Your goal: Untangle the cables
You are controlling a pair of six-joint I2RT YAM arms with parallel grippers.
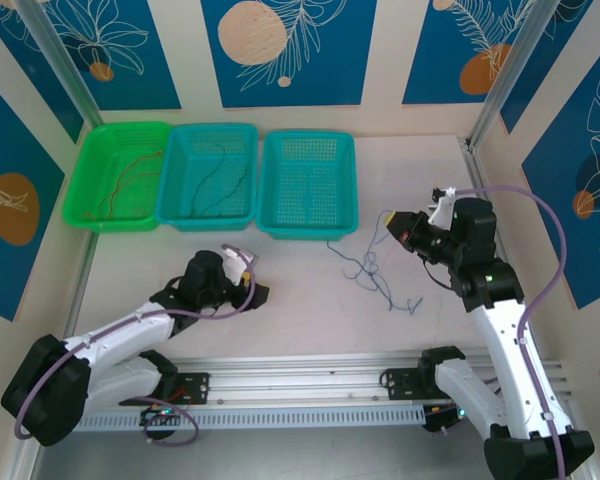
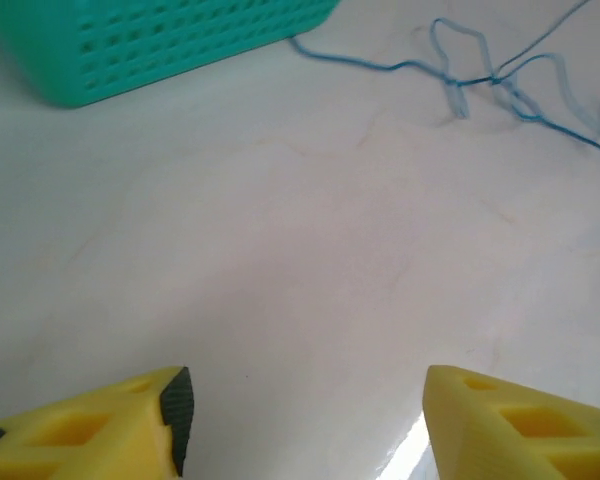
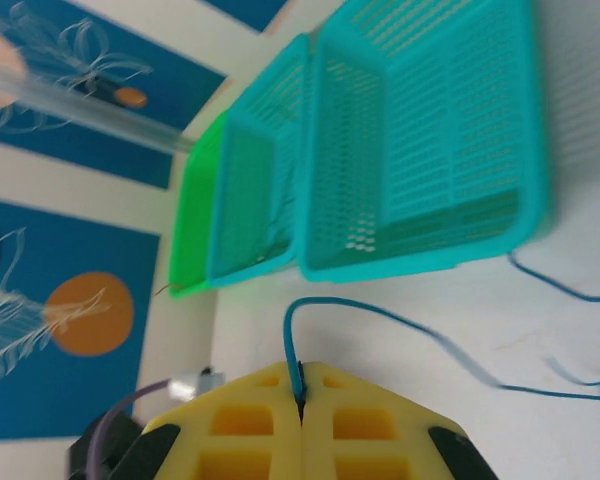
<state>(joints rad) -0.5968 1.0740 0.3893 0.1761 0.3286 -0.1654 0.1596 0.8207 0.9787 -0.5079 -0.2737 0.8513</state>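
While the right tool [image 3: 301, 398] pinches the blue wire [image 3: 291, 350], the left tool [image 2: 305, 415] is spread wide and holds nothing. The rest of the wire lies tangled on the counter [image 1: 300, 300], near the right basket [image 1: 307, 185].

Baskets: three sitting in row, counting one green basket [image 1: 125, 126], two teal: middle teal basket [image 1: 215, 128], right teal basket [image 1: 310, 135]. Cables: one orange cable [image 1: 130, 170], one dark green cable [image 1: 212, 175], blue cables [image 1: 370, 272] lying tangled, strand count not resolving. Arms: two, each carrying one tool: left tool [image 2: 305, 400], right tool [image 3: 302, 400].
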